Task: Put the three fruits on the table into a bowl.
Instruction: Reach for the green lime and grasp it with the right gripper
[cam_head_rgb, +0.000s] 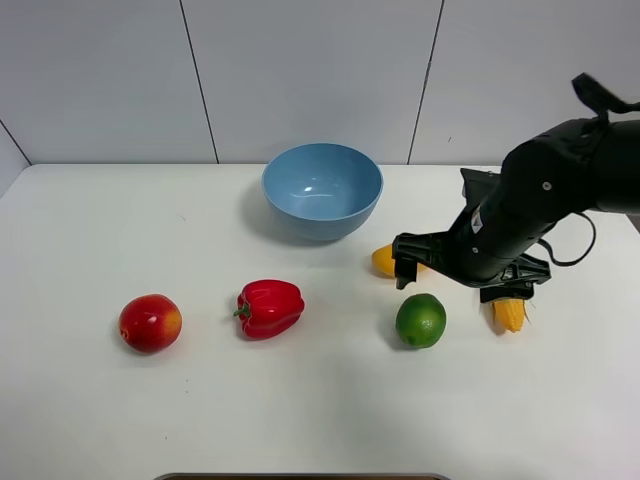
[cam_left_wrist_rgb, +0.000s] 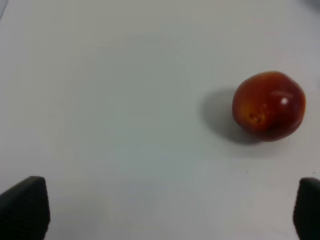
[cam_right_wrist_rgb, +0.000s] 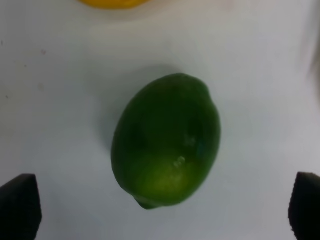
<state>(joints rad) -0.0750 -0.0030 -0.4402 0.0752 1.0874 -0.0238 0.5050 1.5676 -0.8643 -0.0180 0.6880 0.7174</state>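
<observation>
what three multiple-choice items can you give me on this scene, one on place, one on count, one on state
1. In the high view, what lies left of the pepper? A corn B apple C mango
2. How many things are in the bowl? A none B one C three
3. The right claw by the lime is: A shut on it B shut empty C open
Answers: B, the apple sits at the pepper's left; A, the bowl's inside is bare; C, jaws wide, lime untouched.
</observation>
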